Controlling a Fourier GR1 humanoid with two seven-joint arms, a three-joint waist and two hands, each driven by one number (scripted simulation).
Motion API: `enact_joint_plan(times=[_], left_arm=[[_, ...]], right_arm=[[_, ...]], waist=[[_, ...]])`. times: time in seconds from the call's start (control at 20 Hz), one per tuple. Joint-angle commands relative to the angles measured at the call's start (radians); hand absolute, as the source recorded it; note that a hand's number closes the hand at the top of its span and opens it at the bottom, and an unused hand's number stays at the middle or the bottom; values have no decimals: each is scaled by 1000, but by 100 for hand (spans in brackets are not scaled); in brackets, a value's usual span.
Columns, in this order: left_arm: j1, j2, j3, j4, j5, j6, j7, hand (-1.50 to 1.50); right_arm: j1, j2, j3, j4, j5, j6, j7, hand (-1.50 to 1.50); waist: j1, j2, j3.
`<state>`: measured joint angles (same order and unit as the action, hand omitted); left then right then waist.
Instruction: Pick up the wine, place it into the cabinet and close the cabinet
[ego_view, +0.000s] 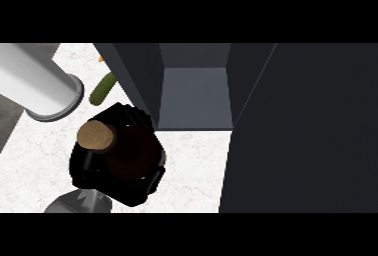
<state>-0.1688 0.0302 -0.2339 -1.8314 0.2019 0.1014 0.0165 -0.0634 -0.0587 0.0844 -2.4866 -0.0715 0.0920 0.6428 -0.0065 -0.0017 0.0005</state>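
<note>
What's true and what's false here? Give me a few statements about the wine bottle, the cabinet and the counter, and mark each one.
1. The cabinet stands open. True.
2. The wine bottle stands inside the cabinet. False: it is outside, over the counter to the left of the opening, held in the left hand.
3. A green cucumber lies on the counter beside the cabinet's left wall. True.
4. The left hand is open and empty. False: its fingers curl round the wine bottle.
</note>
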Motion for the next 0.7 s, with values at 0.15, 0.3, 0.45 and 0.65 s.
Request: enact_joint_plan(times=[0.15, 0.3, 0.45, 0.65], left_arm=[[-139, -29, -177, 66, -28, 243, 33, 150], [-222, -30, -172, 62, -55, 309, 100, 150], [-220, -30, -178, 79, -63, 318, 102, 150], [-319, -30, -206, 135, -57, 430, 86, 150]], right_arm=[[-46, 1, -15, -71, -77, -17, 73, -150], [-18, -6, -44, -83, -106, -1, 64, -150], [13, -3, -40, -51, -107, 32, 14, -150], [37, 29, 5, -67, -50, 22, -2, -150]], waist=[[-3, 1, 0], [-3, 1, 0], [1, 1, 0], [-2, 1, 0]])
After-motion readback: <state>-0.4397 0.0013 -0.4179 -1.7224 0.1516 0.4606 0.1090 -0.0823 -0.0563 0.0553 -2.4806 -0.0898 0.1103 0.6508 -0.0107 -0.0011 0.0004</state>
